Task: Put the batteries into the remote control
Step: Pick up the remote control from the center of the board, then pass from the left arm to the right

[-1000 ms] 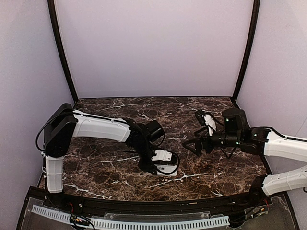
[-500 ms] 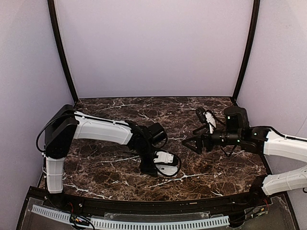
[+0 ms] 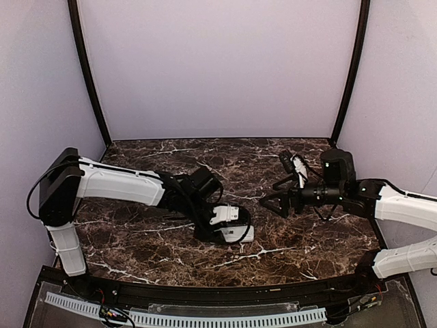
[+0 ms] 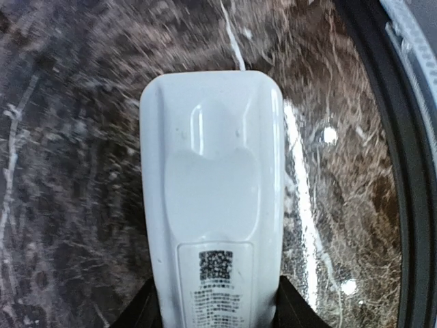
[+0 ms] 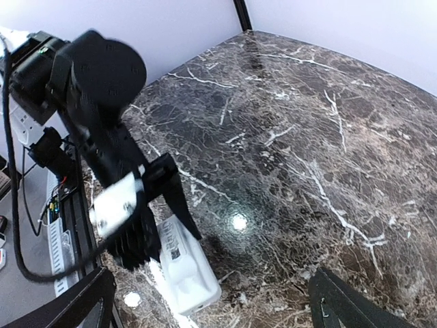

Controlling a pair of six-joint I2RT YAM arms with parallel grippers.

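Observation:
The remote control (image 4: 212,205) is a slim white plastic body, plain back up, with a QR label near my left gripper. My left gripper (image 4: 217,316) is shut on its near end, one black finger (image 4: 140,311) on each side. In the top view the left gripper (image 3: 229,229) holds the remote (image 3: 242,236) low at the table's front centre. The right wrist view shows the remote (image 5: 183,265) held just above the marble. My right gripper (image 3: 276,203) is open and empty, hovering to the right of the remote; it also shows in the right wrist view (image 5: 212,314). The batteries are out of view.
The table (image 3: 171,164) is dark brown marble with white veins. A black rail (image 3: 205,292) runs along its front edge, close to the remote. Purple walls enclose the back and sides.
My left arm has swung, its base link turning left, and the remote in its gripper has shifted slightly away from the front edge. My right gripper has risen a little and stays open.

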